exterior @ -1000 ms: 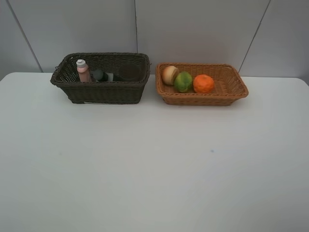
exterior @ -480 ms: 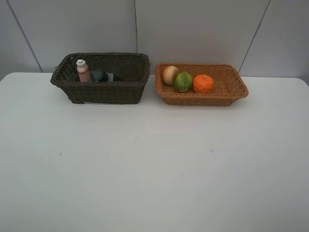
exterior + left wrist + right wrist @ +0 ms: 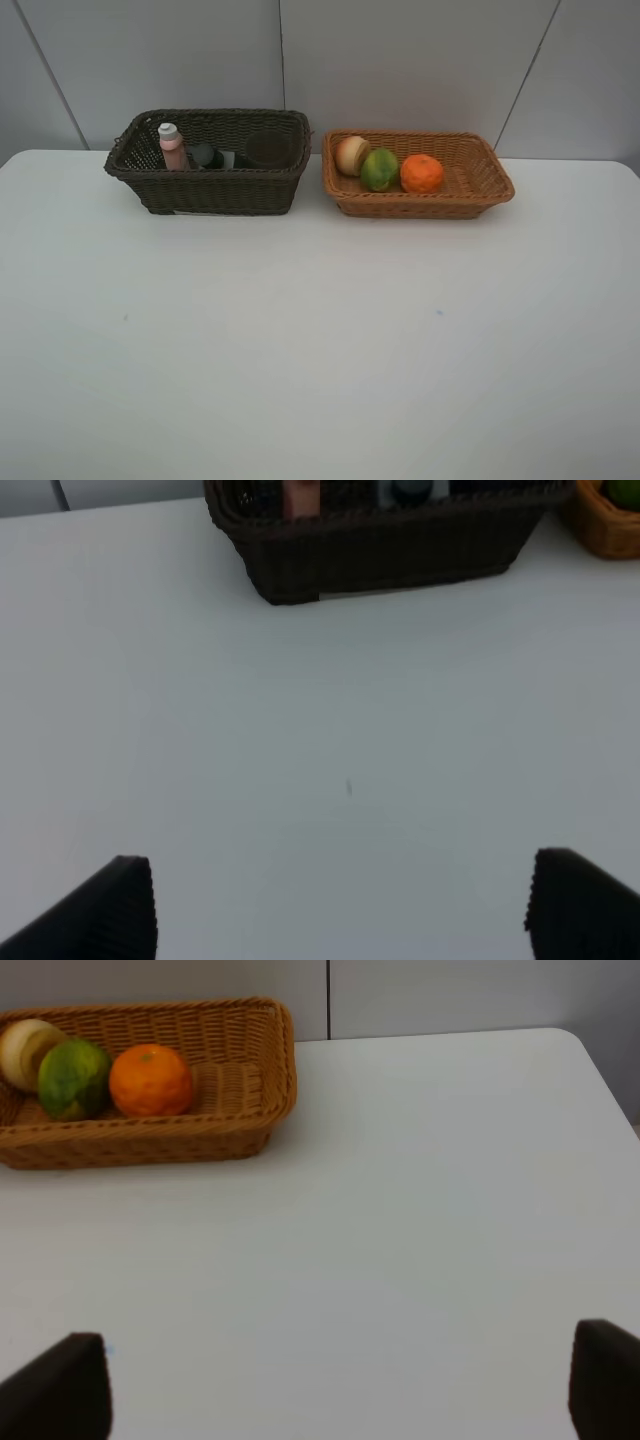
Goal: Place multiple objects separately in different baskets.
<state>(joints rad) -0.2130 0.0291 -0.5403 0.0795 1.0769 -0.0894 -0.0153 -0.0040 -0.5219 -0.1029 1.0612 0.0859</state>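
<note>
On the white table [image 3: 300, 330], the dark brown basket [image 3: 210, 185] sits at the back left, its long axis running left to right. Inside at its left end the pink bottle [image 3: 171, 147] stands upright, white cap up. Next to it the dark pump bottle [image 3: 207, 156] is mostly hidden by the rim and seems to lie on its side. At the right end sits the purplish cup [image 3: 268, 148], dim against the weave. Just right of it, the shallower tan basket [image 3: 470, 185] holds a row: round fruit [image 3: 351, 155], green mango [image 3: 379, 169], orange [image 3: 421, 173], all toward its left half. The left gripper [image 3: 340, 905] and right gripper [image 3: 340, 1385] both show jaws spread wide, holding nothing, above bare table.
</note>
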